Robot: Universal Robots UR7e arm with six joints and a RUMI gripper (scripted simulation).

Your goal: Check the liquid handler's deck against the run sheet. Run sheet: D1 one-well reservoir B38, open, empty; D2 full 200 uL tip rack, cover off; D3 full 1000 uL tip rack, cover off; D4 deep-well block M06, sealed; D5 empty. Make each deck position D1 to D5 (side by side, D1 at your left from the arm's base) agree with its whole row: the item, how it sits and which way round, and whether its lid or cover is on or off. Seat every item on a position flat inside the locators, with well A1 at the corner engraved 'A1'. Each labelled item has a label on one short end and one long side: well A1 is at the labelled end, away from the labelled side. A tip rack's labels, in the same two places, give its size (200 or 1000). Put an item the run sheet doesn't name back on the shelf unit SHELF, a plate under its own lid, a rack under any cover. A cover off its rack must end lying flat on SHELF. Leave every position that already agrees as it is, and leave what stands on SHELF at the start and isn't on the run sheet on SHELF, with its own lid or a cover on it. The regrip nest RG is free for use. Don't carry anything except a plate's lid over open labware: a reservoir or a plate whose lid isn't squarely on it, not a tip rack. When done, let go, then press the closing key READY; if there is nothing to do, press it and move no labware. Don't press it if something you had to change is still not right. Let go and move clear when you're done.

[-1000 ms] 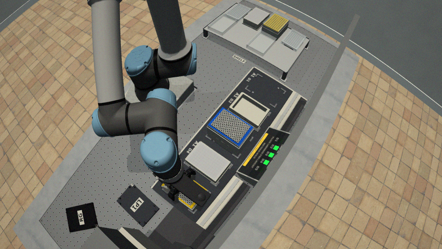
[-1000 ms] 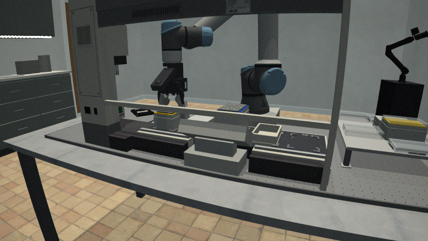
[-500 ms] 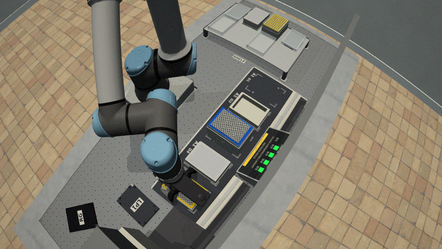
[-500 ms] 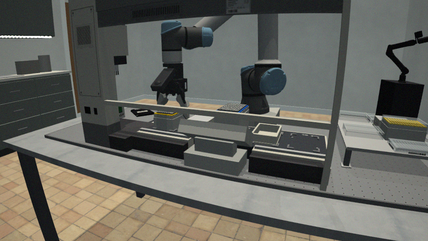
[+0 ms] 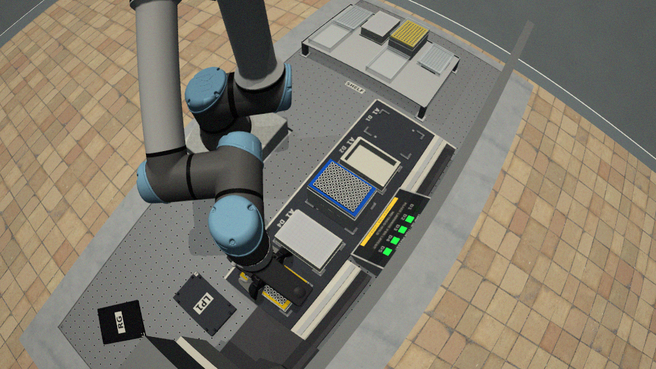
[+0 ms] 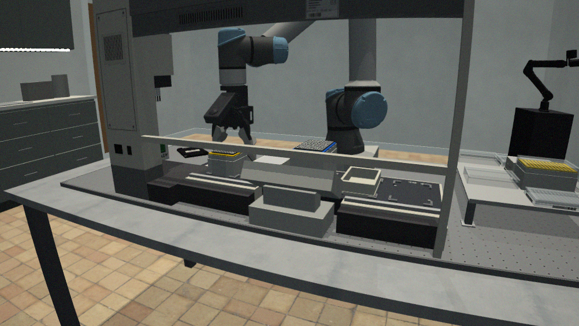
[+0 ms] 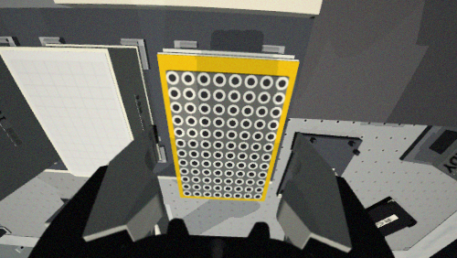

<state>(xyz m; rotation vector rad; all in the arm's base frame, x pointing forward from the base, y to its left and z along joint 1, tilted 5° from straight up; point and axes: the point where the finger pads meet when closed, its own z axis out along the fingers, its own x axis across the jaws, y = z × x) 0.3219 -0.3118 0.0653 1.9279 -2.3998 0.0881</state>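
A yellow-rimmed tip rack (image 7: 226, 130) (image 5: 276, 297), cover off, stands on the deck's D5 end. My gripper (image 7: 225, 129) is open and hangs just above it, with a finger to each side and clear of it; it also shows in the side view (image 6: 232, 135). The white-sealed deep-well block (image 5: 308, 239) sits on D4. A blue-rimmed tip rack (image 5: 342, 188), uncovered, sits on D3. The open cream reservoir (image 5: 370, 162) sits on D2. D1 (image 5: 397, 130) holds nothing.
SHELF (image 5: 380, 49) at the far end carries another yellow rack (image 5: 409, 35), a grey block, clear covers and plates. The status panel (image 5: 392, 226) with green lights runs beside the deck. Pad LP1 (image 5: 204, 303) and nest RG (image 5: 124, 320) lie near D5.
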